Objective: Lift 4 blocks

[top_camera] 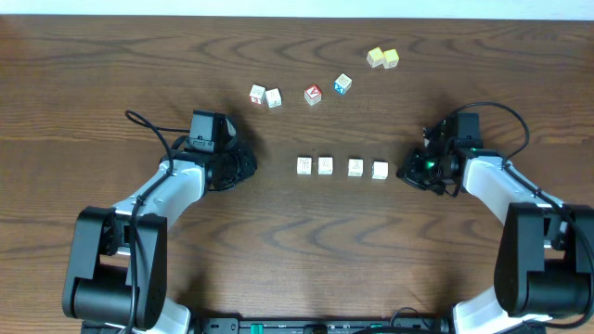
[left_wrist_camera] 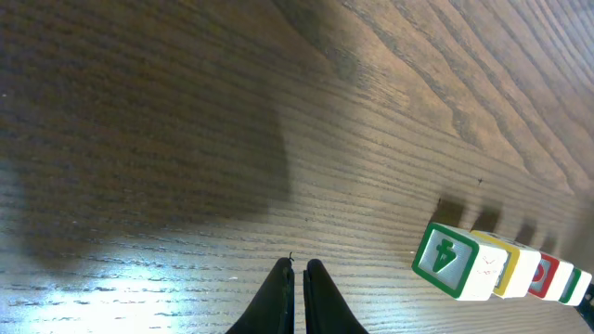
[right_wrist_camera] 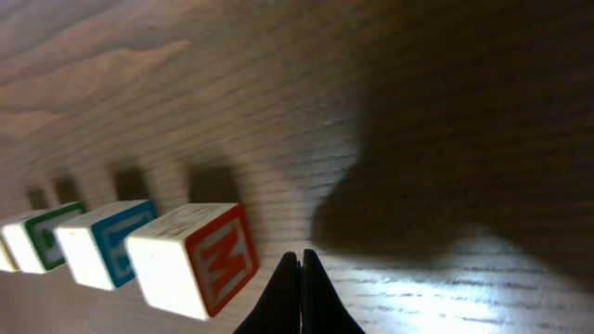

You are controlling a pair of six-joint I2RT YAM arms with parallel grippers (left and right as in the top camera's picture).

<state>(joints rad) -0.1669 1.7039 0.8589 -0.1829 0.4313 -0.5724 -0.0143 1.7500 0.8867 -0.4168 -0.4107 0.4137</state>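
Though untouched, blocks [top_camera: 326,166] between grippers [left_wrist_camera: 278,306]

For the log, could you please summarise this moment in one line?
left gripper shut, empty | right gripper shut, empty | blocks: row, unlifted

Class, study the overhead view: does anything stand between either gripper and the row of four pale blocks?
Nothing visible does. Bare table lies between the left gripper and the row of blocks, and between the right gripper and its other end. The other six cubes lie farther back, off both lines.
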